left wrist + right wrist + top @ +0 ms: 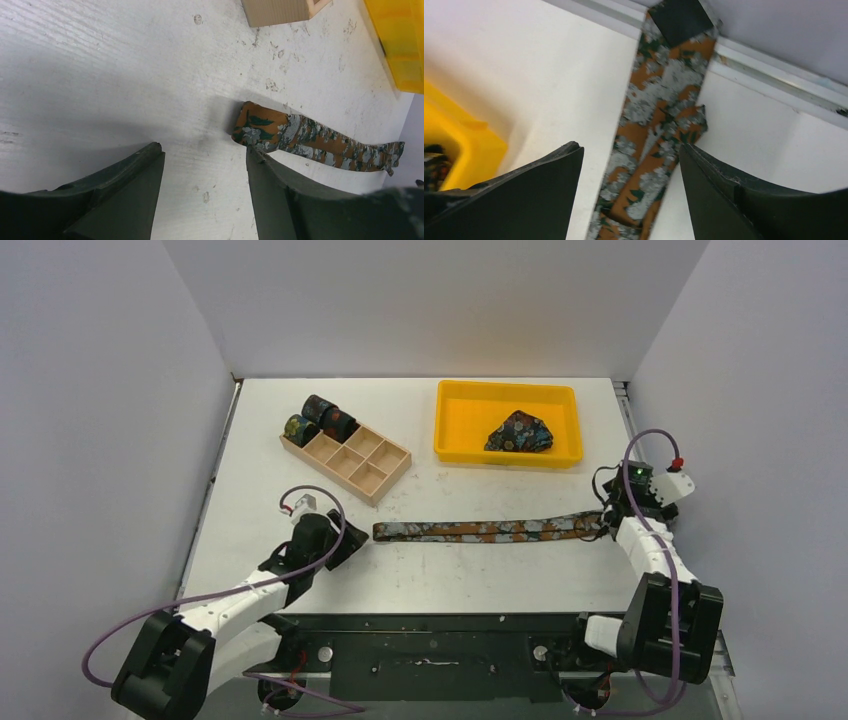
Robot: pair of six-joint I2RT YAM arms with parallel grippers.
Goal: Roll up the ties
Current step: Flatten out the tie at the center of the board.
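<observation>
Left end effector (202, 150) spread, just off the rust tie (320, 142) tip; right end effector (629, 147) spread astride it — we fear a missed pinch.

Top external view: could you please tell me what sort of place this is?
Likely a robot lab cell: a white table boxed in by plain walls, with a left arm and right arm bolted at its edge.

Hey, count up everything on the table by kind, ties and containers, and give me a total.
Rolled ties: 3
Flat tie: 1
Bunched tie: 1
Wooden box: 1
Yellow tray: 1
Total: 7
</observation>
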